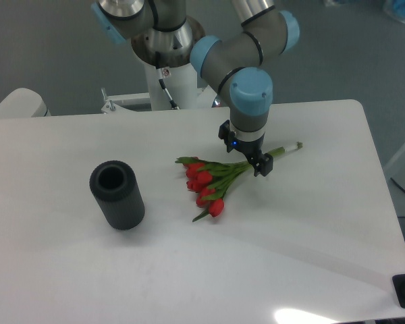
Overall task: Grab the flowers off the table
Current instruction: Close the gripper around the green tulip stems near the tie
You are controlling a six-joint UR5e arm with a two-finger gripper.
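The flowers (206,183) lie on the white table (290,236), just right of its middle: red tulip heads point to the lower left and the green stems run up and right to a pale tip (293,146). My gripper (244,148) points straight down over the stems, between the blooms and the pale tip. Its two dark fingers stand wide apart, one behind the stems and one (262,165) in front of them. The jaws are open and hang above the stems. The stems directly under the gripper are hidden.
A dark grey ribbed cylinder vase (117,195) stands upright on the left part of the table, well away from the flowers. The arm's base (167,81) stands behind the table's far edge. The table's right edge lies beyond the stem tip.
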